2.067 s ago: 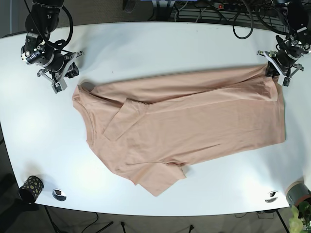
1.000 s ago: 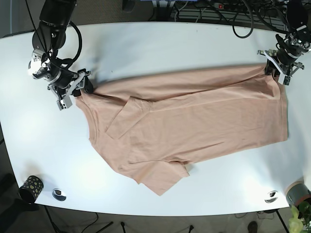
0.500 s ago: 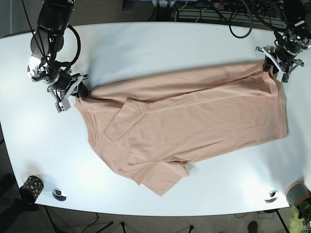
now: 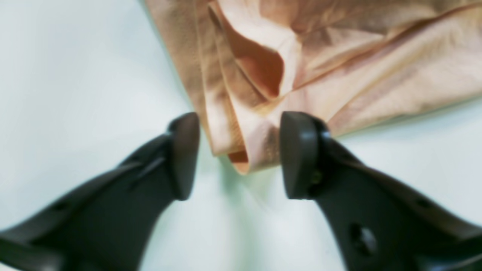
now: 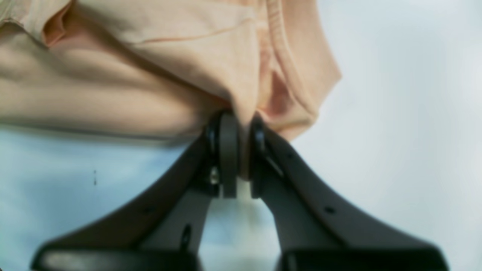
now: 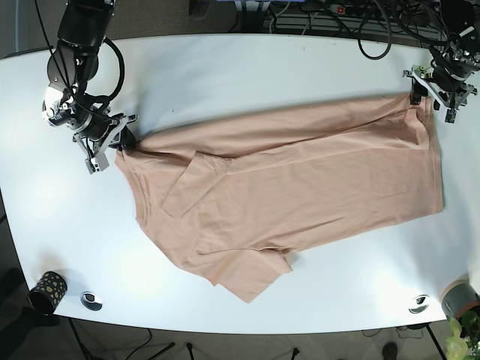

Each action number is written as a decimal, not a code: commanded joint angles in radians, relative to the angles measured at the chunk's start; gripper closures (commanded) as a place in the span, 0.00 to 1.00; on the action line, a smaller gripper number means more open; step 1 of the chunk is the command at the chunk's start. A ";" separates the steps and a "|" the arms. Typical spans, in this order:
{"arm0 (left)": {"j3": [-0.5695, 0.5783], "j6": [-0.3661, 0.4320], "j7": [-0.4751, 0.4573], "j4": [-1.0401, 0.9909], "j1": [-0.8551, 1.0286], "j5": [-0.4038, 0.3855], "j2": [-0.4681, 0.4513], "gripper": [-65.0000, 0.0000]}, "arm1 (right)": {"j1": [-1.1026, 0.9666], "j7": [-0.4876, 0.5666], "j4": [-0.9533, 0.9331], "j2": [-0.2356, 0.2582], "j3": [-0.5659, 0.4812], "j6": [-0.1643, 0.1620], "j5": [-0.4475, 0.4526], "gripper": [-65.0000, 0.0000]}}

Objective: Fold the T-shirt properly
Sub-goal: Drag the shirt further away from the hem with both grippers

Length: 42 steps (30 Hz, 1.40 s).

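left wrist view: the left gripper (image 4: 239, 154) is seen with its jaws spread, a bunched corner of the t-shirt (image 4: 301, 64) lying between the fingertips (image 4: 297, 150) without being pinched. the fabric appears to touch the right-hand pad, though the blur makes that hard to confirm. nothing is gripped here yet; by judgement, a closing of the jaws on that shoulder corner is called for next.

right wrist view: the right gripper (image 5: 239, 150) is seen pressed together on a fold of the t-shirt (image 5: 169, 56), the cloth drawn down between the pads near what looks like the hem edge. a firm pinch is held on this end.

base view: the t-shirt (image 6: 300, 187) is laid out across the white table (image 6: 247, 67), one sleeve folded over the body, the other sticking out toward the near edge. the right gripper (image 6: 112, 141) is placed at the hem end, the left gripper (image 6: 433, 85) at the shoulder corner. the step in hand is judged to be the securing of both far corners, so that the edge can be lifted and brought over.

no brand, label or writing can be read on anything.
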 commanded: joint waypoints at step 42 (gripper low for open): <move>0.002 -0.008 -0.015 0.029 0.067 -0.001 -0.021 1.00 | -0.286 0.006 0.330 0.014 0.085 0.002 0.014 0.96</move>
